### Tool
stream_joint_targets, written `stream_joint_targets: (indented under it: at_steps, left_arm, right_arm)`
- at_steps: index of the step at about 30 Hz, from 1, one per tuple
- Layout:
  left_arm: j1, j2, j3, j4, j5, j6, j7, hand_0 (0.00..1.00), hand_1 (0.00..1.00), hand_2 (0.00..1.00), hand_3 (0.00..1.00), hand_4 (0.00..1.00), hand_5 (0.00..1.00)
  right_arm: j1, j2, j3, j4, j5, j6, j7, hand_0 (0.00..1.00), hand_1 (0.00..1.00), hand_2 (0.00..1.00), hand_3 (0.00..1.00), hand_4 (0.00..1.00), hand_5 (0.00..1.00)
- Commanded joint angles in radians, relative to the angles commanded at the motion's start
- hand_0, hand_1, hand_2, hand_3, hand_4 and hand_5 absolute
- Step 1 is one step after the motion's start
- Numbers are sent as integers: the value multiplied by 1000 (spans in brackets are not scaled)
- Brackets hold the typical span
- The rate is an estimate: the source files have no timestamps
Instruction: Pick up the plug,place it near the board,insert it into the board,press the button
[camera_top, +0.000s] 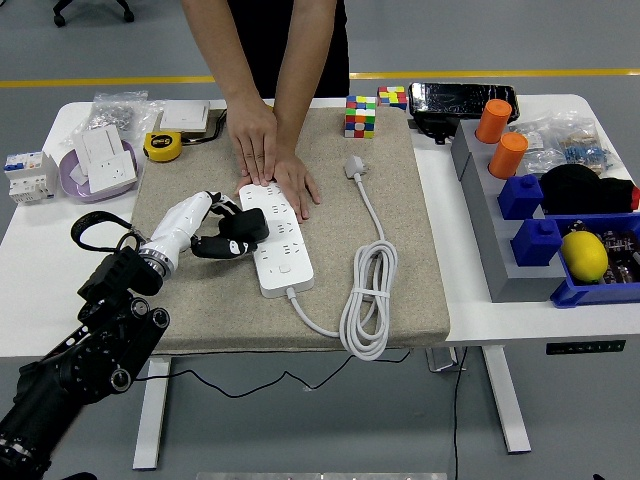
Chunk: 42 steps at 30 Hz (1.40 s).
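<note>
Black plug (243, 229) sits grasped in the left hand's (205, 228) fingers at centre-left, touching the white board's (276, 243) left edge for insertion; a person's hands (275, 163) steady its far end

Crowded at the strip's far end, open mat to my near left.

My left hand (205, 228) sits at the left edge of the power strip (277, 238) with the black plug (243, 226) in its fingers, and the person's hands (272, 160) lie flat across the strip's far end, blocking any approach from there. To the strip's right, its own coiled cable (368, 290) and loose white plug (356, 166) take up the mat (420, 250). The near-left stretch of mat beside my arm is bare. The tape measure (162, 146) and purple bowl (95, 172) stand well off to the far left.
</note>
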<state>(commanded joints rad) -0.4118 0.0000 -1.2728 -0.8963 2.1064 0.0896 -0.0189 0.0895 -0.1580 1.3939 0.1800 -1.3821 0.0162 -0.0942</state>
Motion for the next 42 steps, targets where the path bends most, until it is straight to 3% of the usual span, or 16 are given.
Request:
stream_joint_targets:
  at_steps: [3,4,9,10,15,16,21,22,27,28,33,34,42]
  left_arm:
    - [2,0,0,0,2,-6,0,669,651,540,511,998,299]
    - [2,0,0,-1,3,-8,-1,596,621,521,503,998,287]
    - [3,0,2,-8,0,-7,-11,596,621,521,503,998,287]
    - [2,0,2,-8,-1,-6,-13,550,590,509,493,917,264]
    - [2,0,1,-5,-4,1,-18,550,590,509,493,917,264]
    - [2,0,2,-4,-6,2,-19,532,580,492,473,827,286]
    - [5,0,2,-2,-8,1,-23,532,580,492,473,827,286]
    - [5,0,2,-2,-9,1,-24,511,558,460,435,685,271]
    - [7,0,1,-2,-4,-4,-24,511,558,460,435,685,271]
    - [7,0,1,-3,-3,-5,-23,475,529,370,338,633,262]
    - [7,0,1,-7,3,-14,-19,475,529,370,338,633,262]
    - [8,0,3,-9,6,-15,-18,393,274,250,264,586,270]
    - [7,0,2,-22,8,-1,-23,381,226,221,246,576,262]
  right_arm:
    - [0,0,-1,0,0,-1,0,822,746,743,782,998,890]
    - [0,0,0,0,0,-1,0,822,746,743,782,998,886]
    - [0,0,2,0,-3,-1,-2,822,746,743,782,998,886]
    - [0,0,2,0,-3,-1,-2,821,746,743,781,998,888]
    - [0,-1,-1,0,-2,0,-2,821,746,743,781,998,888]
    - [0,-1,-1,0,-3,0,-2,821,746,743,782,998,885]
    - [-2,-2,-3,0,-3,0,-2,821,746,743,782,998,885]
    - [-3,-2,-3,0,-3,0,-2,821,747,744,781,998,884]
    - [-4,-3,-5,0,-3,0,-2,821,747,744,781,998,884]
    - [-4,-4,-5,0,-3,0,-2,821,748,743,781,998,882]
    - [-5,-4,-5,0,-3,0,-3,821,748,743,781,998,882]
    - [-5,-4,-6,0,-2,0,-3,820,747,743,781,998,880]
    - [-5,-4,-6,0,0,0,-2,820,747,743,781,998,879]
